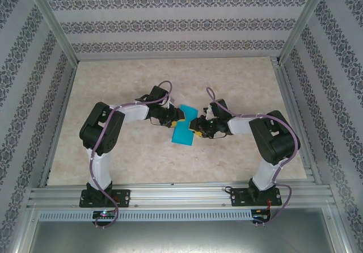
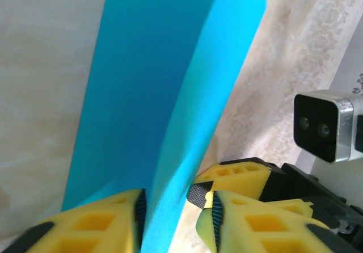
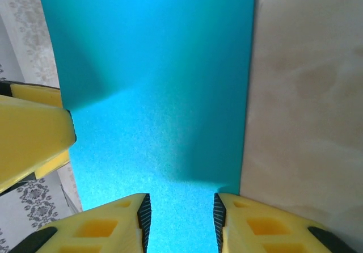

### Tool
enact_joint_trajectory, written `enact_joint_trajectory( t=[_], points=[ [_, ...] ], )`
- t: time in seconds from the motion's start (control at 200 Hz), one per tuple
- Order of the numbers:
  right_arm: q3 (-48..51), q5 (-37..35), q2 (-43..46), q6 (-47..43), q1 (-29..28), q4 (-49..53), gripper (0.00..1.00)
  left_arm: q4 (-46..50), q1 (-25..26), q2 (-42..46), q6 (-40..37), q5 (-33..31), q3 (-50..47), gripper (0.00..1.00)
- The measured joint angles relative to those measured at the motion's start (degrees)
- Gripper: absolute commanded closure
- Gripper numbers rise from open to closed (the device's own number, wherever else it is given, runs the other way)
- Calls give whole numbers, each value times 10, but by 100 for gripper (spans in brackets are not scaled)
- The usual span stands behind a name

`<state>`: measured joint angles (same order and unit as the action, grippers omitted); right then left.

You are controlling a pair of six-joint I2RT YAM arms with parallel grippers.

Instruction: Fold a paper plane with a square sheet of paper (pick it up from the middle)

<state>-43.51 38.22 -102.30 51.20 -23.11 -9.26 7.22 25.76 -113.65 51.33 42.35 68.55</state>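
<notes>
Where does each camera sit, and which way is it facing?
Top external: above, behind the bases, looking down on table, both arms, paper.
Left wrist: on left arm, looking along its jaws, paper between them, toward the right arm's camera.
Right wrist: on right arm, facing the paper past its parted jaws.
All three share the paper.

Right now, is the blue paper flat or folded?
Partly folded, not flat. In the left wrist view the square sheet of paper bends along a crease, one half standing up beside the other.
</notes>
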Motion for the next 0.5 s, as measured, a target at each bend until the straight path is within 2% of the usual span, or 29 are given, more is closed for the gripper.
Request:
enact_joint_trajectory(
  t=[0.255, 0.4, 0.5],
  points=[
    [16, -12, 24, 5, 0, -21, 50, 14, 0, -1, -18, 6, 11, 88],
    [37, -74, 89, -22, -5, 16, 46, 37, 0, -1, -36, 5, 25, 95],
    [48, -118, 150, -51, -8, 32, 43, 68, 0, -1, -57, 3, 42, 95]
  ],
)
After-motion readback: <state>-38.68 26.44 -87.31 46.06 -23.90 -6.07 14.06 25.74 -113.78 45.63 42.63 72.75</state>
